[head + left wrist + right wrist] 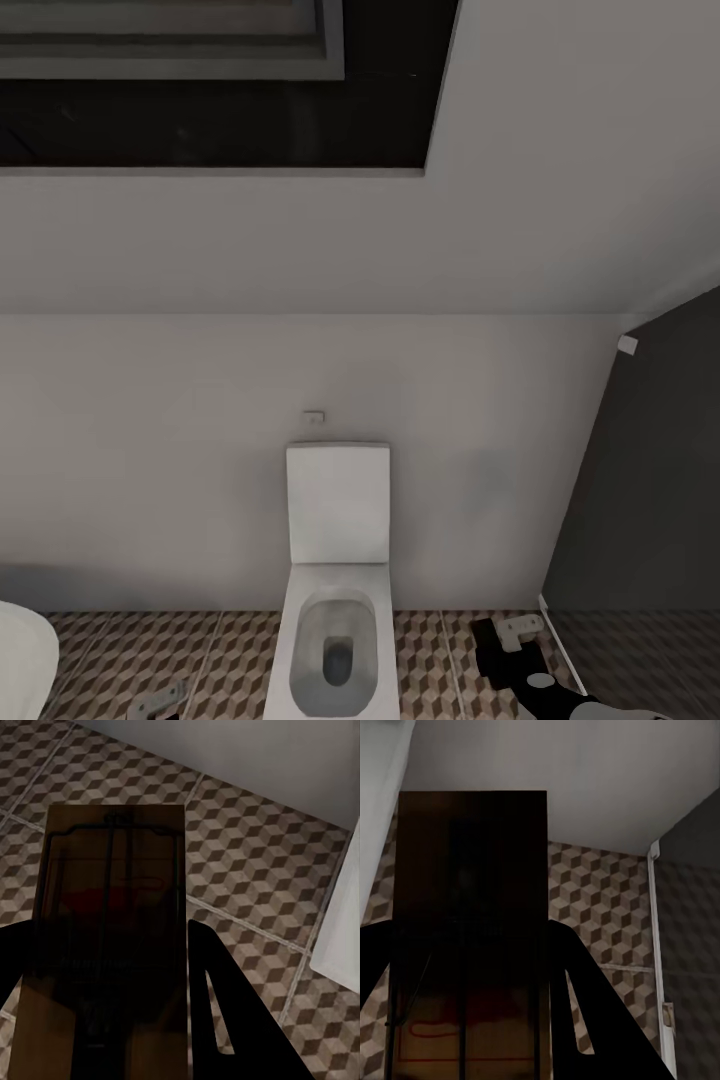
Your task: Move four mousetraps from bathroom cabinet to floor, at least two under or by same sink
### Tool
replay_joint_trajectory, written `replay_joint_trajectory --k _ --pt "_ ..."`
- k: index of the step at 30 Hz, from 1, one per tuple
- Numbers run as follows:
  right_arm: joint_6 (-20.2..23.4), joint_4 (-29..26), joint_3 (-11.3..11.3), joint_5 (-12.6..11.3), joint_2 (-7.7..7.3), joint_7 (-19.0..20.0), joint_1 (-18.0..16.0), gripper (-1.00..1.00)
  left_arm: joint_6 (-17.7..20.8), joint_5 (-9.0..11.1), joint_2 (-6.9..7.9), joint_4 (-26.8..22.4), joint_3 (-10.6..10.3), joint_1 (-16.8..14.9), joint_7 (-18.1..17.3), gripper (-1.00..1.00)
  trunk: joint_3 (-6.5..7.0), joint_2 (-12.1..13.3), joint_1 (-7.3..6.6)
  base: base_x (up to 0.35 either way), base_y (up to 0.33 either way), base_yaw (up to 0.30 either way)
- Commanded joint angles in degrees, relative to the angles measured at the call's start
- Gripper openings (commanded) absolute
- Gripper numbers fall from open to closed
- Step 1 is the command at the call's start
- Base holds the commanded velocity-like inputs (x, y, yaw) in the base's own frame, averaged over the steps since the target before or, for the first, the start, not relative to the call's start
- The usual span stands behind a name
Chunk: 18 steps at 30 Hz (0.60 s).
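My left gripper (109, 937) is shut on a mousetrap (112, 870), a brown wooden board with dark wire parts, held above the cube-patterned bathroom floor (255, 847). My right gripper (469, 937) is shut on a second mousetrap (472, 870), also over the floor (600, 900). In the head view the left gripper (155, 703) sits low at the left of the toilet and the right gripper (515, 632) low at its right, both above the floor (440, 650). The cabinet is out of view and the bathroom sink is partly in view.
A white toilet (338, 600) stands against the pale wall straight ahead, between my two arms. A rounded white edge (25, 660) shows at the bottom left. A dark grey wall (650, 500) with a white skirting strip (555, 640) closes the right side.
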Motion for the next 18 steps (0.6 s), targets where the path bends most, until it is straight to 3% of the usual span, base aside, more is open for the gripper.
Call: replay_joint_trajectory --k 1,18 --pt "-0.3 0.2 0.5 -0.6 0.04 0.0 0.0 -1.0 -0.2 -0.1 -0.03 0.2 -0.5 -0.1 0.3 -1.0 -0.02 0.0 0.02 0.0 0.0 0.0" --pt "-0.3 0.2 0.5 -0.5 0.04 0.0 0.0 -1.0 -0.2 -0.1 -0.12 0.2 -0.5 -0.1 0.3 -1.0 -0.02 0.0 0.02 0.0 0.0 0.0"
